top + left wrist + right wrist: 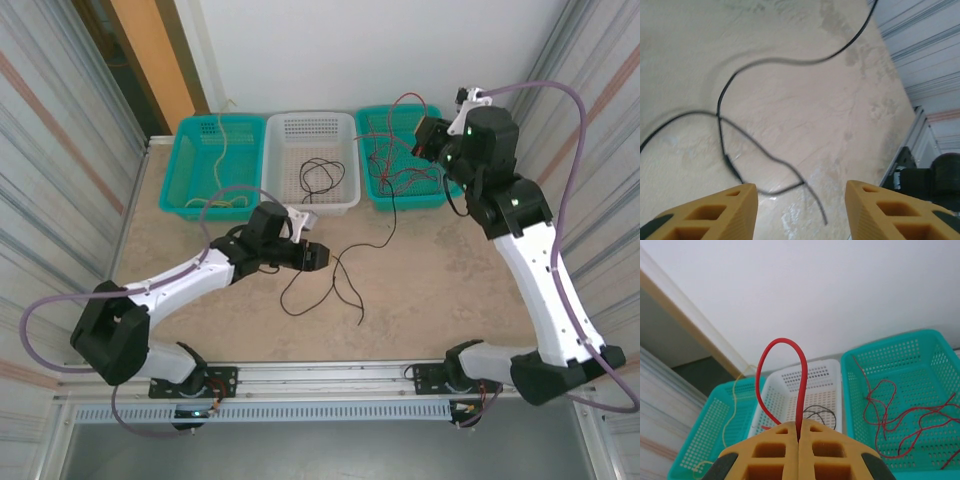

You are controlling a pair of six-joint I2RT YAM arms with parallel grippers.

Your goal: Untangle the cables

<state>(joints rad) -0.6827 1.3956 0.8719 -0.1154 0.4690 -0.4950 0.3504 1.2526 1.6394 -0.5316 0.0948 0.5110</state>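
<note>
Pinching a red cable (802,390) between pressed-together fingers, the right tool (799,436) has a loop of it standing up above its tips. It hangs above the right teal basket (920,347), where more red cables (890,415) lie tangled. The left tool (801,202) is spread, low over the counter (805,100), with a black cable (718,116) sprawled on the surface just ahead. A second black cable (320,178) sits in the white basket (345,125), and a yellow cable (222,140) in the left teal basket (180,190).
</note>
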